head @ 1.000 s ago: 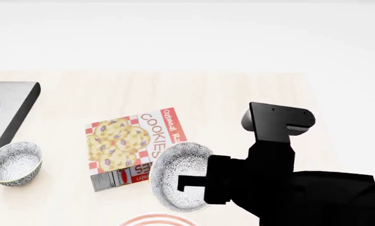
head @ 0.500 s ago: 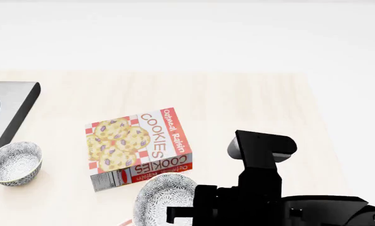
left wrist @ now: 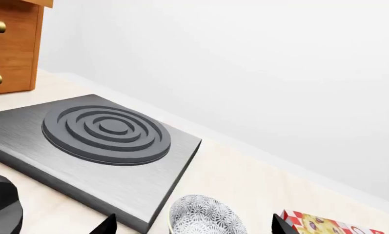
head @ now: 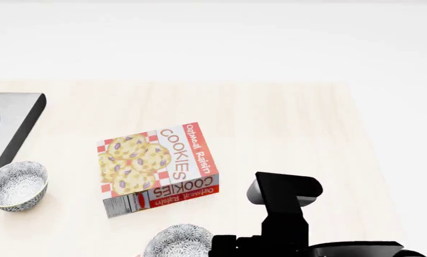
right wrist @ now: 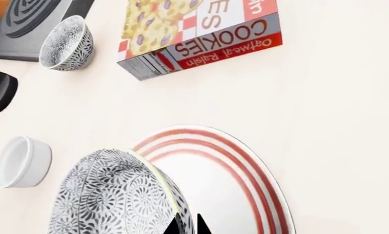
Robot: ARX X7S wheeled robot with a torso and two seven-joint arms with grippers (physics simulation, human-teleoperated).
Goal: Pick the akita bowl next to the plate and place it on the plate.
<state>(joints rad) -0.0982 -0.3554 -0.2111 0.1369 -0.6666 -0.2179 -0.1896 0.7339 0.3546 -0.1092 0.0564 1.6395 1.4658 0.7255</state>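
Note:
My right gripper (right wrist: 188,226) is shut on the rim of the akita bowl (right wrist: 112,195), one fingertip on each side of its speckled wall. The bowl hangs tilted over the left part of the plate (right wrist: 245,163), a wide white plate with red rings. In the head view the held bowl (head: 177,242) shows at the bottom edge beside the black right arm (head: 285,219). A look-alike speckled bowl (head: 14,185) stands by the stove. My left gripper (left wrist: 194,229) is open near that bowl (left wrist: 204,217), its fingertips (left wrist: 110,226) set wide on either side.
A cookie box (head: 159,168) lies flat mid-table, just beyond the plate. A plain white ramekin (right wrist: 22,162) sits left of the held bowl. A grey stove plate (left wrist: 103,136) lies at the table's left, with a wooden drawer unit (left wrist: 9,46) behind it.
The right arm has carried the bowl from beside the cookie box toward the near table edge, lower in the head view. The left bowl and box have not moved.

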